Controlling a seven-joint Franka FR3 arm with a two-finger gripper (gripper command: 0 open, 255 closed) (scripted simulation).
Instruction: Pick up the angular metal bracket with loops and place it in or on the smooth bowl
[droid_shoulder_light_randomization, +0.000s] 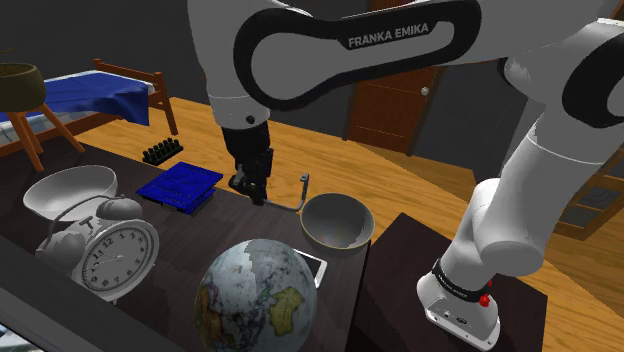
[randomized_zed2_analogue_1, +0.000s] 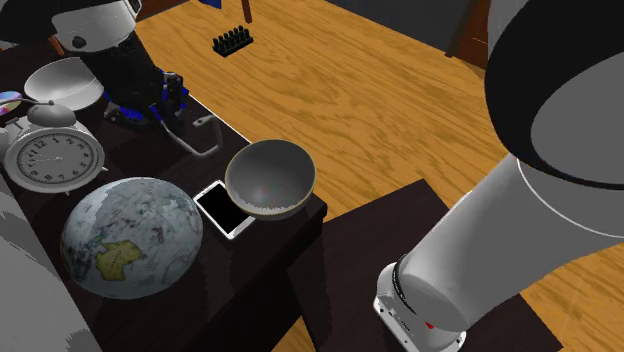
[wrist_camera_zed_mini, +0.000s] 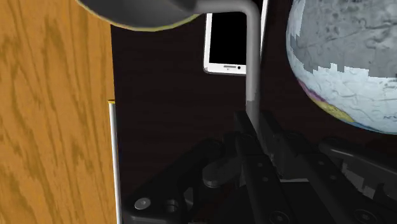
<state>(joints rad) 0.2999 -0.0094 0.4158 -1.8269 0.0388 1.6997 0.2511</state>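
A thin grey metal bracket (droid_shoulder_light_randomization: 290, 203) with a bent-up end lies along the dark table (droid_shoulder_light_randomization: 190, 235), reaching toward a smooth grey bowl (droid_shoulder_light_randomization: 338, 221). My black gripper (droid_shoulder_light_randomization: 256, 190) is shut on the bracket's near end, just beside the bowl at the shoulder view's left. In the second exterior view the gripper (randomized_zed2_analogue_1: 165, 112) clasps the bracket (randomized_zed2_analogue_1: 200, 140), and the bowl (randomized_zed2_analogue_1: 271, 178) stands at the table's corner. The wrist view has the bracket's bar (wrist_camera_zed_mini: 253, 57) running out from between the fingers (wrist_camera_zed_mini: 245, 149) toward the bowl's rim (wrist_camera_zed_mini: 137, 16). I cannot tell whether the bracket is off the table.
A globe (droid_shoulder_light_randomization: 255, 300), an alarm clock (droid_shoulder_light_randomization: 112, 255) and a white phone (droid_shoulder_light_randomization: 313, 266) crowd the near side of the table. A blue tray (droid_shoulder_light_randomization: 180, 187) and a white bowl (droid_shoulder_light_randomization: 68, 190) stand behind the gripper. The table edge (wrist_camera_zed_mini: 112, 153) drops to wooden floor.
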